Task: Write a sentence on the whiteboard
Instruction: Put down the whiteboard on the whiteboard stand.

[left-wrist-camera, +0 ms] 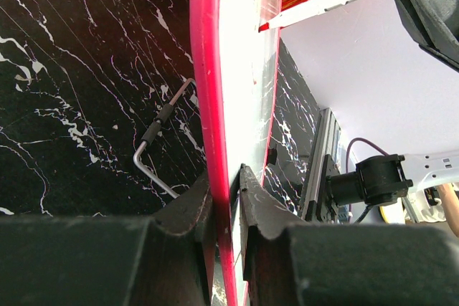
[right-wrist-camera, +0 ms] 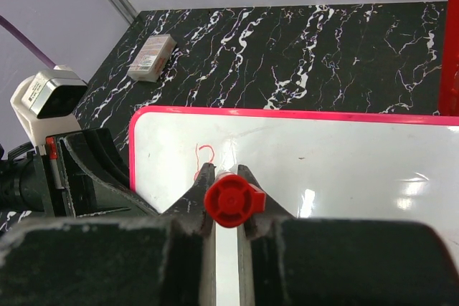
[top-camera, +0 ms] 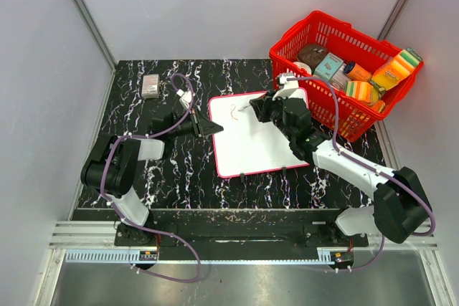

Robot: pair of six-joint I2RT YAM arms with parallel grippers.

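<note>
**Whiteboard** (top-camera: 258, 137): nearly square, white, rounded corners, thin red rim. It is propped up at a slant in the middle of the black marbled surface (top-camera: 179, 170), its far right corner just beside the red basket (top-camera: 294, 34).

**Sentence** (top-camera: 235, 110): it is showing only as a short red looping stroke near the board's far left corner. The rest of the white face is showing glare spots and no writing.

**Surroundings:**
- The basket is holding assorted packets and boxes.
- A small grey box (top-camera: 150, 85) is sitting well apart at the far left of the surface.
- A bent metal rod (left-wrist-camera: 154, 148) is sitting behind the board.

**Left arm:** it is folding at the elbow and reaching rightward. The left pincer (top-camera: 214, 129) is clenching the board's left rim, one finger in front and one behind.

**Right arm:** it is stretching diagonally from the near right across the board, covering part of it. The right pincer (right-wrist-camera: 226, 173) is grasping a red marker (right-wrist-camera: 231, 201), whose cap end is facing the wrist camera. The marker is pointing at the board just beside the red stroke.
</note>
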